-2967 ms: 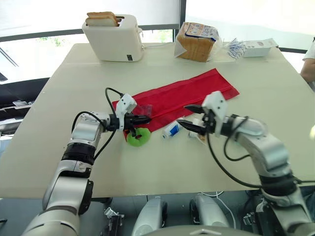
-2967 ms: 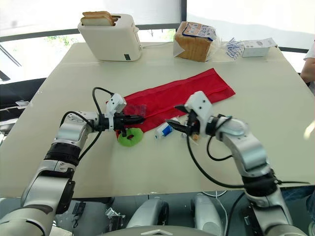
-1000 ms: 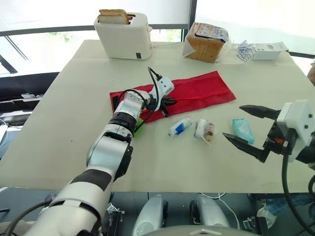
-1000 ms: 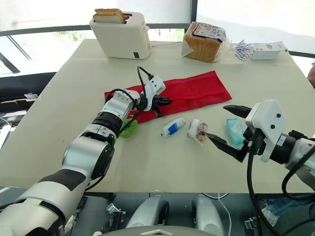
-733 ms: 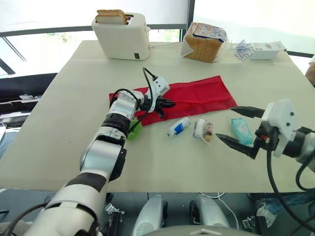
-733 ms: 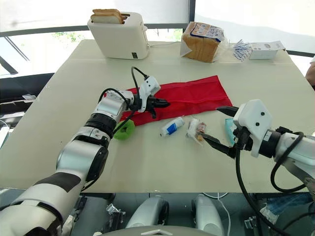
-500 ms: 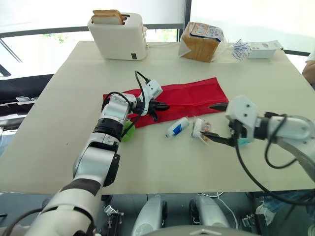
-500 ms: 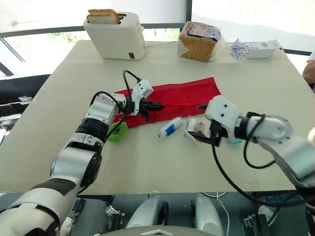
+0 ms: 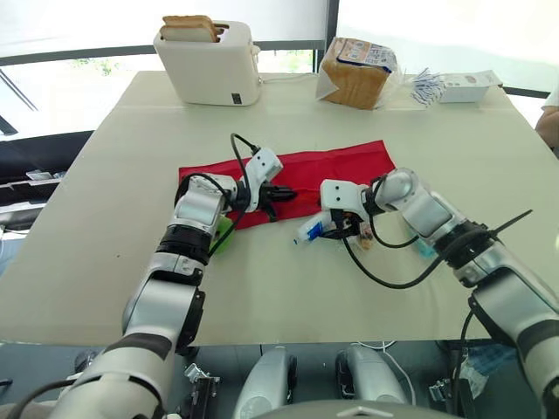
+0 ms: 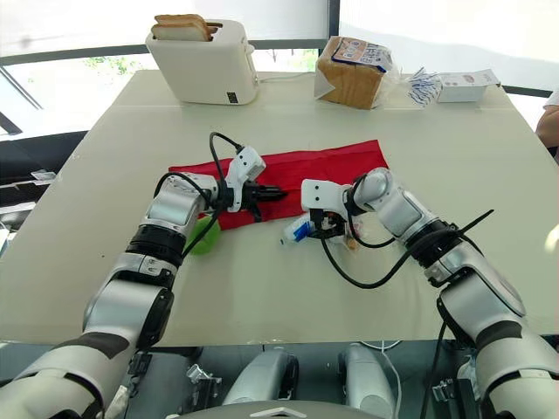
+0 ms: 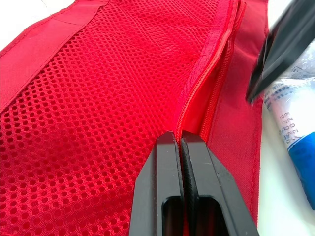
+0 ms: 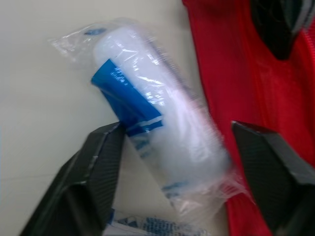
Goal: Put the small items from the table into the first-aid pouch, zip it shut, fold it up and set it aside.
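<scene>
Mesh fabric, pierced with fine round holes, forms the upper face of the red first-aid pouch, which is laid flat and unfolded on the pale table. Its long axis is set across the table from the robot's left to its right, with the right end angled slightly away. A zipper is run along that axis, between the mesh and a band of plain red cloth. The left gripper is seen with its black fingers pressed together on a raised fold of the pouch at the zipper line, over the pouch's left half.

The right gripper is held with its fingers spread wide, one on each side of a small tube. Whether the fingers touch it cannot be told. The tube is a white cylinder with a blue label band, sealed in clear, crinkled plastic wrap. It is laid on the table just beside the pouch's near long edge. Its long axis is slanted, the far end pointed toward the pouch and the near end toward the robot's left.

A small clear packet is partly covered just beyond the right gripper, and a green object is partly hidden under the left forearm. A white toaster loaded with bread and a bagged loaf are stood at the table's far side.
</scene>
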Available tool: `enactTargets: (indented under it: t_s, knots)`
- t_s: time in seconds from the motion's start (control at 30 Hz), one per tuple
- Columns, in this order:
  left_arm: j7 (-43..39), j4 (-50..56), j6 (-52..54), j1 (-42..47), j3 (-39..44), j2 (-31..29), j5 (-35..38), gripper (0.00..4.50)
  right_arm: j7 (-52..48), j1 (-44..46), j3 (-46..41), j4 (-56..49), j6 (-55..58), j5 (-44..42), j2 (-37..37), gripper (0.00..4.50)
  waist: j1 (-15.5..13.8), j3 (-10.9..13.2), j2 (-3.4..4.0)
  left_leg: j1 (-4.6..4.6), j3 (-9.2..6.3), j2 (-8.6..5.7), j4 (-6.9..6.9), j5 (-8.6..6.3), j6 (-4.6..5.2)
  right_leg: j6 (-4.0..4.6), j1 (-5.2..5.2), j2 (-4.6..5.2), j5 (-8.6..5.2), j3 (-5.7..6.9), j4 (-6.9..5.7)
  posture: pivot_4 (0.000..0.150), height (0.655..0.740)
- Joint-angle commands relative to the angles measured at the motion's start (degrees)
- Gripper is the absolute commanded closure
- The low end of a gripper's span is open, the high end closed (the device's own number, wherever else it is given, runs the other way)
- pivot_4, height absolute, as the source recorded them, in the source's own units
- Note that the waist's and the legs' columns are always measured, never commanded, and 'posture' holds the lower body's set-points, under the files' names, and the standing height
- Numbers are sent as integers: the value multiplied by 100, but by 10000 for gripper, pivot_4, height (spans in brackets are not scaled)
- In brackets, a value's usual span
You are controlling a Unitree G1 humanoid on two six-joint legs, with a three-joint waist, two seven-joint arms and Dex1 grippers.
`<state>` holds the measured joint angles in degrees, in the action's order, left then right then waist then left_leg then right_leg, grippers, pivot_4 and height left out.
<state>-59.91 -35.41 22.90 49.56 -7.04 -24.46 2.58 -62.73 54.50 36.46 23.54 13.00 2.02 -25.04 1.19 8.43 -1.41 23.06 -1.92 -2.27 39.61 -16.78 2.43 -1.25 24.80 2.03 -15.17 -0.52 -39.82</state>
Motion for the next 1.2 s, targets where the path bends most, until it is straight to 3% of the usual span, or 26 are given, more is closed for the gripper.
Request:
enactTargets:
  t_s: [0.03,0.13,0.3,0.4,0.53,0.8,1.2]
  knots:
    - [50,351,46,19,136,-51,166,45000,16,-18,-282,-143,-1,88,66,26088,7,0,0,0,0,0,0,0,0,0,1,0,0,0,-1,1500,7400]
    - [184,469,67,-38,184,-18,230,45000,172,-573,-705,-1309,848,-218,-1,41251,-14,0,0,2,-4,0,0,0,-1,0,1,1,0,2,0,1500,7400]
    - [302,673,115,-140,197,44,368,45000,1209,-1709,-1802,-3411,2833,-698,234,42882,-40,-1,2,22,-10,0,5,0,-1,0,13,4,0,5,-1,1500,7400]
    - [355,856,192,-214,206,113,451,45000,2249,-2222,-2090,-4156,3795,-200,330,42882,-45,-4,7,76,-16,0,46,0,-2,1,58,3,2,10,-27,1500,7400]
    - [433,948,325,-223,298,247,673,45000,3062,-2307,-2104,-4698,5379,193,245,42883,-56,-5,9,80,-16,-2,53,0,-1,1,59,4,2,11,-30,1500,7400]
    - [348,1137,313,-207,293,472,920,45000,3650,-1517,-1916,-3931,6062,66,844,42883,-15,-8,13,77,-16,-5,50,-1,-1,1,58,2,2,13,-29,1500,7400]
    - [334,1725,541,-520,155,495,1007,45000,4378,-765,-1762,-2189,5382,41,2092,42883,72,-9,16,75,-18,-6,49,0,-2,1,58,1,2,14,-29,1500,7400]
